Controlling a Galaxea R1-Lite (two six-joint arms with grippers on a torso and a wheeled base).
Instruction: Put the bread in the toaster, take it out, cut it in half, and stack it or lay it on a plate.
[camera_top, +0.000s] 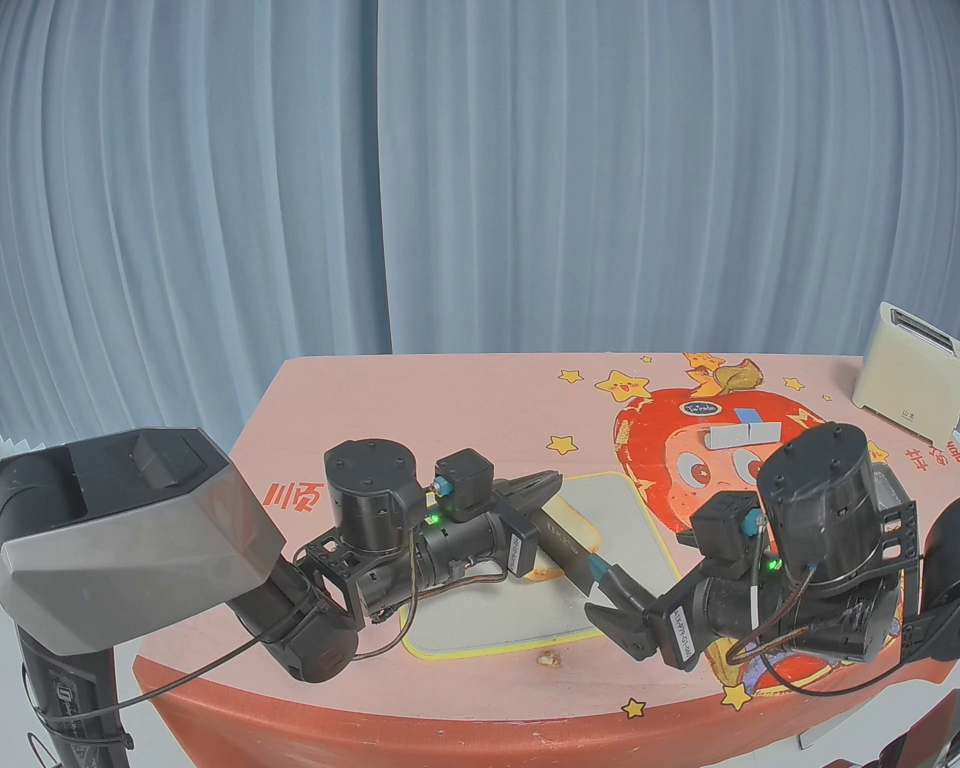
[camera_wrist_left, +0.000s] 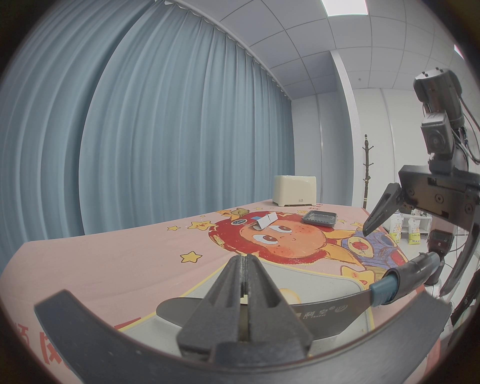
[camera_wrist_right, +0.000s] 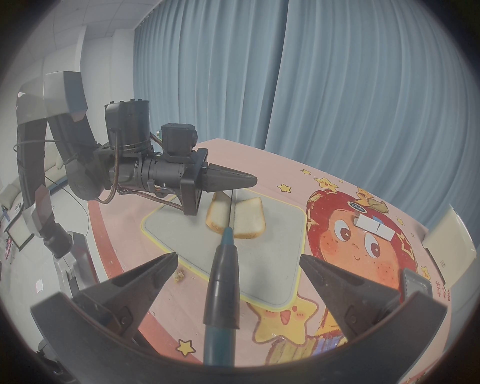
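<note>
We're on the pink table with the cartoon print (camera_top: 450, 400), and everything turns on the grey cutting mat with the yellow border (camera_top: 640, 520). Near the mat's middle lies the pale slice of bread with the browned crust (camera_top: 580, 525), flat on the grey. The knife with the dark blade, teal collar and black handle (camera_top: 575, 558) stands across it on its edge. The blade runs over the middle of the slice and the handle slants out toward the mat's near right edge. From the right wrist we see bread (camera_wrist_right: 250, 217) on either side of the steel (how deep the blade sits, we cannot tell).

The left pincer (camera_top: 548, 482) hangs over the mat's middle, clenched, its fingers (camera_wrist_left: 270, 300) drawn together with only a slit between them. Its tip is right above the spine of the blade, and whether it touches the blade we cannot tell. The right pincer (camera_top: 605, 595) is at the mat's near right edge, released. Its fingers (camera_wrist_right: 150, 280) are spread wide on either side of the handle and apart from it.

Just off the mat's near edge lies a small brown crumb (camera_top: 547, 658). Past the mat's right edge a small white tag (camera_top: 742, 434) lies on the printed face. Farther out that way sits a dark rectangular tray (camera_wrist_left: 320, 218). Well beyond the mat's far right corner, the cream-coloured toaster (camera_top: 910, 375) stands upright.
</note>
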